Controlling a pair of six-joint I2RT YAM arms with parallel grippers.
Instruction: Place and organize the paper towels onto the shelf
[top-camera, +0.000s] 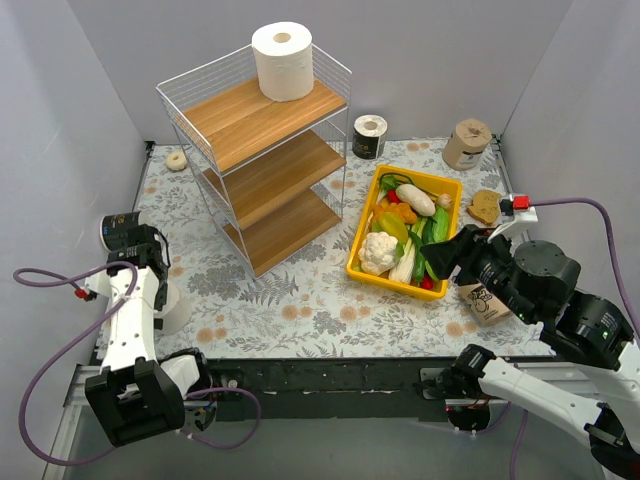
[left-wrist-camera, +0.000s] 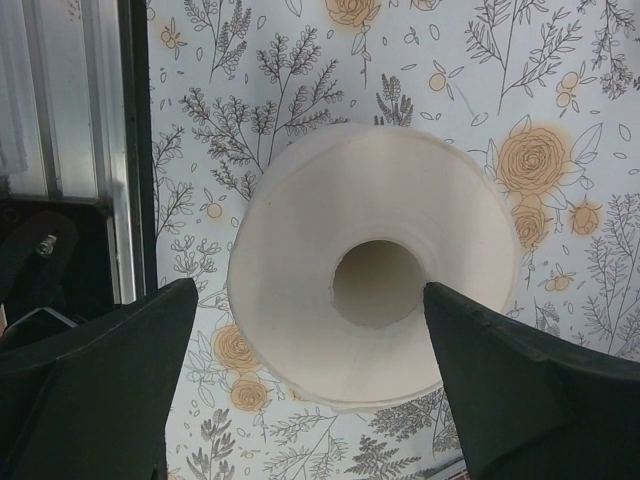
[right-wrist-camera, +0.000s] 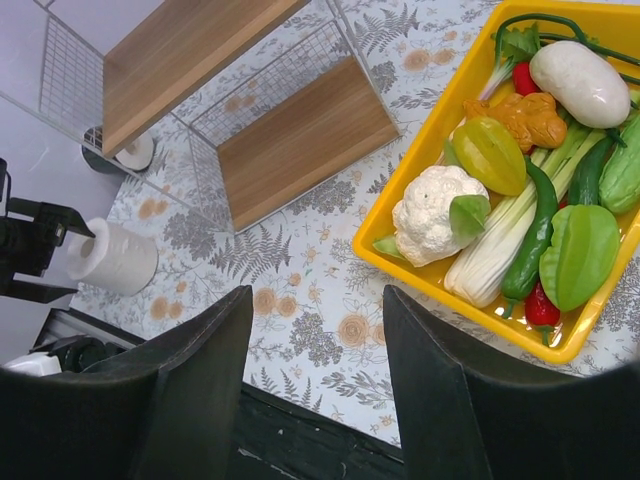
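The shelf (top-camera: 262, 160) stands at the back left with one big white roll (top-camera: 282, 60) on its top board. A second big white roll (top-camera: 174, 306) stands on the table at the near left and fills the left wrist view (left-wrist-camera: 370, 270). My left gripper (top-camera: 158, 288) hangs open right above it, one finger on each side (left-wrist-camera: 310, 400), not touching. A black-wrapped roll (top-camera: 369, 137) and a tan roll (top-camera: 466, 144) stand at the back. A tan paper package sits under my right arm. My right gripper (top-camera: 446, 258) is open and empty (right-wrist-camera: 315, 330).
A yellow bin (top-camera: 360, 268) of vegetables sits centre right, also in the right wrist view (right-wrist-camera: 400, 262). A bread slice (top-camera: 485, 207) lies beside it. A small beige ring (top-camera: 176, 160) lies left of the shelf. A black roll-like cylinder (top-camera: 122, 232) stands by the left wall.
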